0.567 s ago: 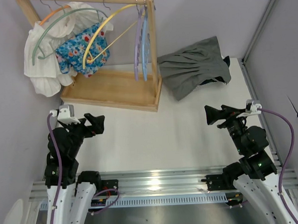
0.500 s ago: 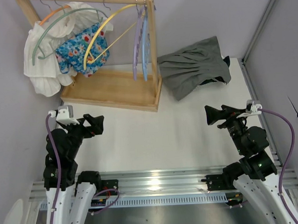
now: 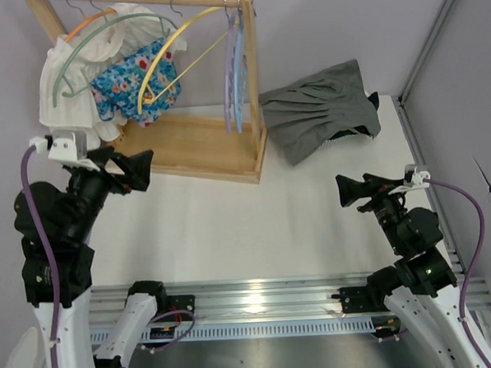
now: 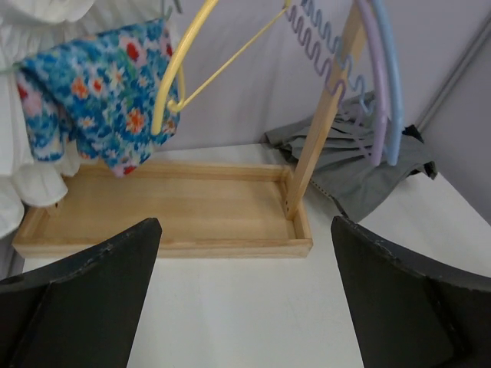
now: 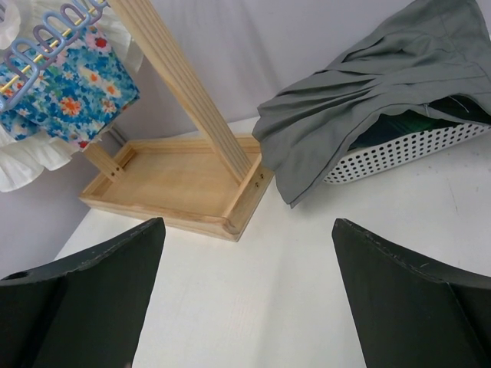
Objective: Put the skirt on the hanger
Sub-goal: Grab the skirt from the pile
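A grey pleated skirt point(image 3: 320, 110) lies draped over a white perforated basket point(image 5: 403, 153) at the back right; it also shows in the right wrist view point(image 5: 368, 92) and the left wrist view point(image 4: 349, 165). Empty hangers hang on the wooden rack point(image 3: 186, 150): a yellow hanger point(image 3: 168, 48), a purple hanger point(image 3: 228, 69) and a blue hanger point(image 3: 239, 69). My left gripper point(image 3: 133, 169) is open and empty, raised in front of the rack's tray. My right gripper point(image 3: 357, 190) is open and empty, over the table in front of the skirt.
A white ruffled garment point(image 3: 72, 102) and a blue floral garment point(image 3: 129, 83) hang at the rack's left on green and orange hangers. The rack's wooden tray point(image 4: 165, 211) stands at the back left. A grey wall runs behind, and a metal rail point(image 3: 260, 299) along the near edge.
My left arm has risen and moved up and left toward the rack; its gripper stays open. The purple and blue hangers sway slightly. The right arm has not moved.
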Robot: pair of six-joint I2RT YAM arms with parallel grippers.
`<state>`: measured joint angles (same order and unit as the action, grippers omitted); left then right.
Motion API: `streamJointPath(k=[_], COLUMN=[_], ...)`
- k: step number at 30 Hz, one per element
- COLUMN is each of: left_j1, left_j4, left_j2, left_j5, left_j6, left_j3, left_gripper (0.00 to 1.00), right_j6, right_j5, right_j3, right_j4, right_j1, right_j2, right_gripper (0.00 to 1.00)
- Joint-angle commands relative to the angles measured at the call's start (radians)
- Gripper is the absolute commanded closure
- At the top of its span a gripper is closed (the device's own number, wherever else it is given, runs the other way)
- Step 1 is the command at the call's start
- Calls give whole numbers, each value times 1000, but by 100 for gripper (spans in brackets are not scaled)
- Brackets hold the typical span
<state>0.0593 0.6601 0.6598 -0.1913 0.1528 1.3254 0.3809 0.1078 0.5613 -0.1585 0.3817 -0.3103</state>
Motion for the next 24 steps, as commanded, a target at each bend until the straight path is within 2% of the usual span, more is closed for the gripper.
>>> streamJointPath(k=[1, 5, 8, 9, 11, 12, 16, 20, 24], left_j1=[-6, -6, -6, -6, -6, -6, -9, -7, -4], left_j4=[0, -14, -7, -2, 16, 32, 116, 133, 52], left_j2=[133, 300, 443, 513, 584, 619, 828, 877, 764], left_j5=[-138, -209, -258, -266, -266, -272, -300, -303, -330], left_j6=[-77, -134, -150, -156, -186, -209, -234, -188, -165], left_j3=[148, 340, 472, 570, 629, 731, 926, 965, 861], left_gripper=[0, 0, 0, 1, 1, 1, 1, 1, 0], right_j6=[1, -8, -39, -48, -62, -63, -19, 30, 70], right_j5=[-6, -43, -40, -39, -37, -20, 78, 179, 277], right_j3=[29, 60, 124, 141, 175, 202, 229, 261, 287], right_j4=[20, 39, -18, -36, -82, -94, -118, -156, -197], right_j1=[0, 2, 0, 0, 2, 2, -1, -3, -15], right_j2=[-1, -29, -85, -120, -153, -179, -210, -243, -308], right_gripper=[1, 1, 1, 1, 1, 1, 1, 1, 1])
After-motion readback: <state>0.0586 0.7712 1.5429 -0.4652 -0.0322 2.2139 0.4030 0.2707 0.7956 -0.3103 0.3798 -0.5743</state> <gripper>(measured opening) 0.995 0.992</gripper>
